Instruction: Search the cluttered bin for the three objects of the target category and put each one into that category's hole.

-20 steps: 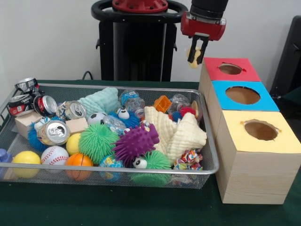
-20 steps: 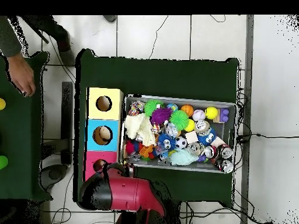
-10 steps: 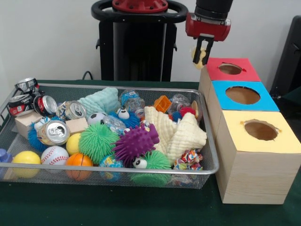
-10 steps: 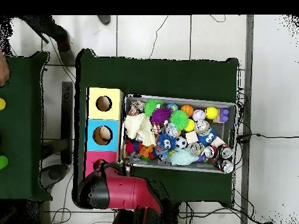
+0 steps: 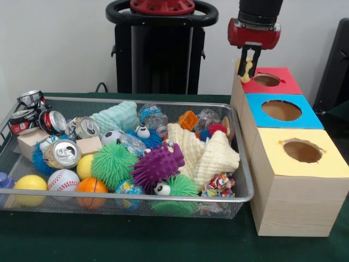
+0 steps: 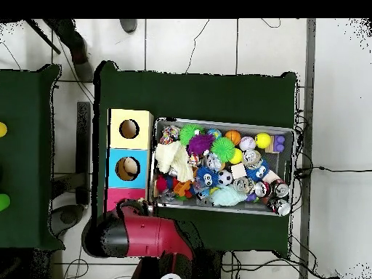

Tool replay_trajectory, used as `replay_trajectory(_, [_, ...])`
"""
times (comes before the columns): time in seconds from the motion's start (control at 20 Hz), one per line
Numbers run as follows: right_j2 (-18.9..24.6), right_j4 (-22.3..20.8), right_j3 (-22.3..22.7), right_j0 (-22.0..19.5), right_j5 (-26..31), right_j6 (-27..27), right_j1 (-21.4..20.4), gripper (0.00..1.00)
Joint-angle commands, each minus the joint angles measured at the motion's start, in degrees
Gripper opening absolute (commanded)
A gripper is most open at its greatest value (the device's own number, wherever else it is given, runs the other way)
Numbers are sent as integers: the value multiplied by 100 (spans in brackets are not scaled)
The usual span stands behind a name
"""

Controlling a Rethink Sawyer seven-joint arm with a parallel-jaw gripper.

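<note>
— Where was the gripper (image 5: 247, 64) when you looked?

— It hung just above the left edge of the red-topped box (image 5: 268, 81), its fingers clamped on a small pale yellow object (image 5: 245, 68). I could not tell what the object was.

— And the bin (image 5: 244, 180)?

— It stood on the green table (image 5: 136, 240), just beside the three boxes, full of cans, balls and spiky toys. The purple spiky toy (image 5: 158, 165) lay near the middle.
</note>
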Motion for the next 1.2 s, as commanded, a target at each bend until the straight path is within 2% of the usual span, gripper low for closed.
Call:
replay_trajectory(0.05, [527,342,-140,32,79,1144,117,0])
replay_trajectory(0.75, [430,505,-239,330,-177,1315,410,0])
replay_trajectory(1.2, [185,683,-456,714,95,1440,458,0])
